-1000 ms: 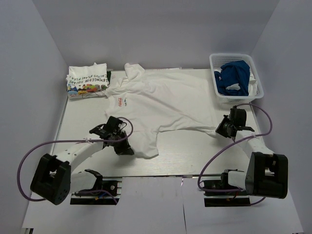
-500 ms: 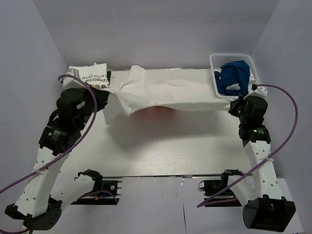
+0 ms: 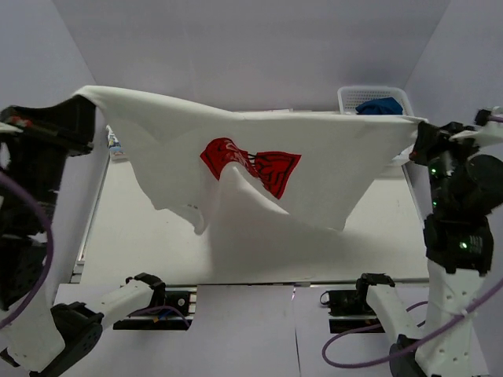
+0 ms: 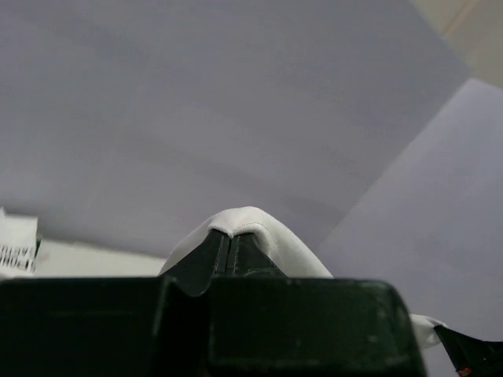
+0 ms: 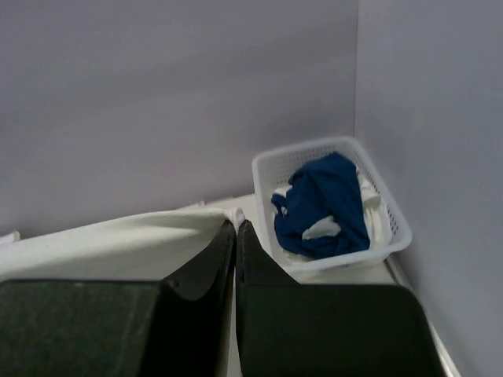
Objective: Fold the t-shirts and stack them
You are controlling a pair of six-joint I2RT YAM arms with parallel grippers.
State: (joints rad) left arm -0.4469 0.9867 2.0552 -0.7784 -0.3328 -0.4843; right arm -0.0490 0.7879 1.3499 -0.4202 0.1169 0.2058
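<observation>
**Top external view.** The white t-shirt hangs in the air above the table. It is stretched broadside between the raised arms, with its red print facing the camera. The left gripper holds one upper corner and the right gripper the opposite one. The top edge is pulled nearly straight while the lower cloth sags and creases. This hold probably lets the garment's weight draw out wrinkles before it is laid flat for folding. A sliver of a folded tee shows at the far left, largely hidden behind the cloth. A white basket at the far right holds a blue t-shirt that awaits its turn.

**Left wrist view.** The dark fingers are pressed together. White fabric is pinched between them and folds over their tips, which is a corner grip suited to carrying thin cotton.

**Right wrist view.** The fingers are likewise closed with no visible gap. The taut hem runs off to the left from their tips. The basket and its blue shirt sit just beyond them, clear of the stretched cloth.
</observation>
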